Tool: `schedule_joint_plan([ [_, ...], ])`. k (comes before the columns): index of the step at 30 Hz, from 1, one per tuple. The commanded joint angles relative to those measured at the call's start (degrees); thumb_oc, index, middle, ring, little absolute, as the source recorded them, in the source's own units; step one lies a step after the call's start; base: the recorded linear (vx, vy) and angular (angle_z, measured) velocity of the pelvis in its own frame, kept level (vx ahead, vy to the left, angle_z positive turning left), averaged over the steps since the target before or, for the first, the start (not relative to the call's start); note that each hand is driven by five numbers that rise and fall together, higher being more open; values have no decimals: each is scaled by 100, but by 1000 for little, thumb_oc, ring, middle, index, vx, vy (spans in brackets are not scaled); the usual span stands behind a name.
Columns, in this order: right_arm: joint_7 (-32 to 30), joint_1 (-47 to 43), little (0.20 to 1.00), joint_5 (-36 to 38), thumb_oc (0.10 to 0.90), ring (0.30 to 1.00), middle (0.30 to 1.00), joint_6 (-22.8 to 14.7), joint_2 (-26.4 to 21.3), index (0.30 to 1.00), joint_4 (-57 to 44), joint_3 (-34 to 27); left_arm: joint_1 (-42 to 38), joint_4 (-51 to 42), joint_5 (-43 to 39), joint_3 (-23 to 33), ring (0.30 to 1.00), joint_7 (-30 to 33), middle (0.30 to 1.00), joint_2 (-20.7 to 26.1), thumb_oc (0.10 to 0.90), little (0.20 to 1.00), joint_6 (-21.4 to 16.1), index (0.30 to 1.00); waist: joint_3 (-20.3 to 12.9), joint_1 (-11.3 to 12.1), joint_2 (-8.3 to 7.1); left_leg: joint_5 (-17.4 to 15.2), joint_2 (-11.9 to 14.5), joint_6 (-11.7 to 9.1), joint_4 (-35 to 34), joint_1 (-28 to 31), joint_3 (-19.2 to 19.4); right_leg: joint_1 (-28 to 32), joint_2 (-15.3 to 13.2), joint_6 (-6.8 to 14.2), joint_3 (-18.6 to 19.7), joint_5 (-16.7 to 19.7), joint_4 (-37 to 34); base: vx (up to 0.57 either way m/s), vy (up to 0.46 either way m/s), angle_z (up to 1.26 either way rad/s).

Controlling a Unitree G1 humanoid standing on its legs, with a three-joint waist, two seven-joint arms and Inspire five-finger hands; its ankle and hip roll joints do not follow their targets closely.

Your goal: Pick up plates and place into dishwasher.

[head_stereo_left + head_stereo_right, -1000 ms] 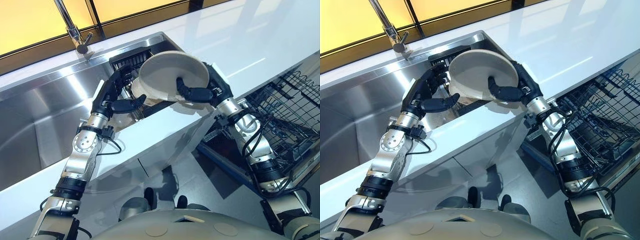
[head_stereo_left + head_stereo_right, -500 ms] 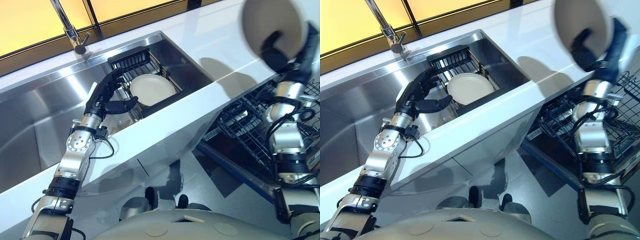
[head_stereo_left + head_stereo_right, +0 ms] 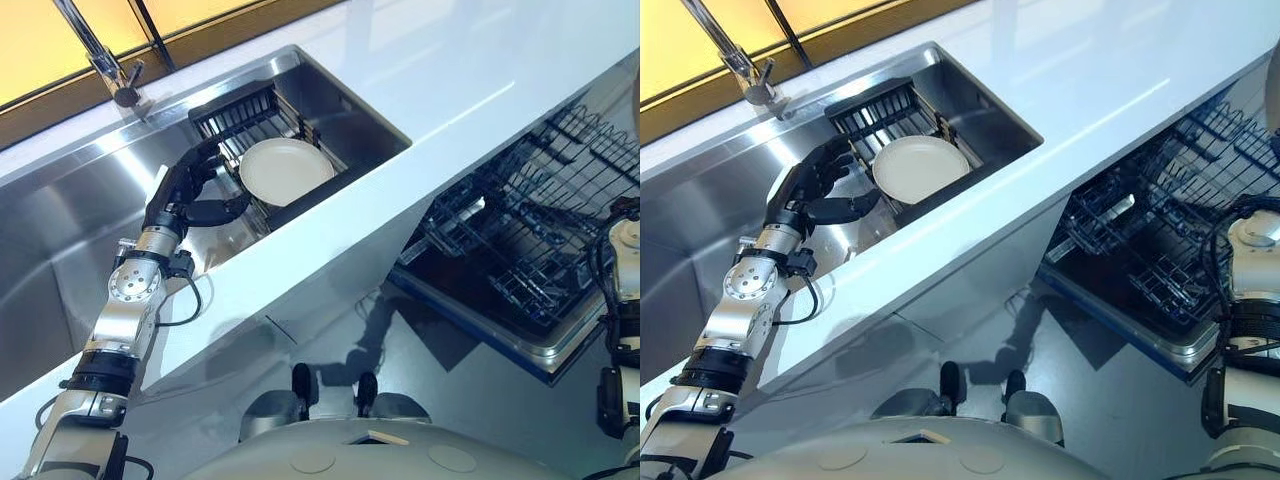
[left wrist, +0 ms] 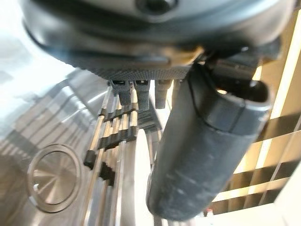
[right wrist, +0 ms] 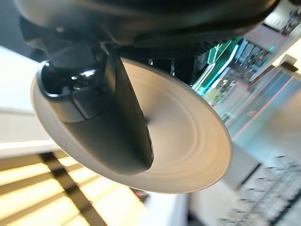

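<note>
A cream plate [image 5: 188, 141] is pinched in my right hand [image 5: 113, 122], whose thumb lies across the plate's face. A sliver of that plate [image 3: 1273, 90] shows at the far right, above the dishwasher's open lower rack [image 3: 530, 230]. A second cream plate [image 3: 285, 170] leans in the black dish rack [image 3: 235, 110] inside the steel sink [image 3: 60, 250]. My left hand [image 3: 190, 195] hovers just left of that plate with relaxed, slightly curved fingers, holding nothing. Its thumb [image 4: 202, 155] shows over the rack's tines [image 4: 117, 132].
A white countertop [image 3: 480, 70] runs between the sink and the dishwasher. A tall tap [image 3: 100, 60] stands behind the sink. The sink's drain [image 4: 54, 176] lies near the rack. The dishwasher's pulled-out door [image 3: 540, 350] juts over the grey floor.
My right hand has carried its plate further right, to the eye views' edge over the dishwasher. The left hand stays beside the plate in the sink rack. The camera has shifted.
</note>
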Motion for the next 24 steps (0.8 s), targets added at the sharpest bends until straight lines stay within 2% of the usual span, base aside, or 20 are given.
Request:
schedule_joint_plan([
  [1, -281, -734, 200, -203, 100, 300, 300, -230, -1157, 300, -103, 0, -1111, 93, -71, 495, 900, 761, 900, 584, 800, 900, -937, 900, -65, 111, -74, -791, -119, -174, 576, -175, -127, -499, 353, -133, 32, -1134, 1317, -154, -79, 11],
  [3, -296, -925, 200, -103, 100, 300, 300, -160, -1313, 300, 110, 124, -1337, 254, -17, 636, 900, 1107, 900, 892, 800, 900, -1112, 900, 215, 122, -79, -754, -133, -190, 701, -460, -152, -739, 375, -182, 40, -1133, 1422, -142, -87, 11],
  [7, -291, -1100, 200, -83, 100, 300, 300, -42, -1384, 300, 333, 330, -1503, 397, -134, 867, 900, 1516, 900, 1159, 800, 900, -1132, 900, 522, 151, -76, -720, -134, -201, 809, -782, -152, -991, 408, -222, 48, -1112, 1461, -55, -72, 9],
  [15, -103, -1498, 200, -111, 100, 300, 300, 331, -1357, 300, 708, 750, -1645, 581, -339, 1069, 900, 1870, 900, 1279, 800, 900, -1404, 900, 1059, 217, 23, -592, -91, -175, 1053, -1576, -153, -1930, 409, -256, 46, -1069, 1960, -83, -34, 3],
  [19, 460, -1623, 200, -192, 100, 300, 300, 755, -1331, 300, 940, 1048, -1633, 517, -257, 1101, 900, 1952, 900, 1277, 800, 900, -1460, 900, 1203, 269, 33, -516, -104, -138, 1088, -1869, -116, -2319, 424, -249, 48, -1060, 2182, -55, -2, 0],
  [21, 964, -1655, 200, -198, 100, 300, 300, 1076, -1347, 300, 1145, 1253, -1640, 490, -268, 1125, 900, 1943, 900, 1295, 800, 900, -1446, 900, 1237, 294, 17, -490, -109, -127, 1092, -1952, -90, -2435, 424, -246, 42, -1048, 2241, -18, 4, -2],
  [24, 1627, -1712, 200, -412, 100, 300, 300, 1315, -1366, 300, 1555, 1592, -1668, 494, -297, 1105, 900, 1919, 900, 1355, 800, 900, -1470, 900, 1287, 334, -6, -462, -113, -117, 1084, -1986, -72, -2476, 421, -228, 37, -1014, 2244, -2, 4, 4],
])
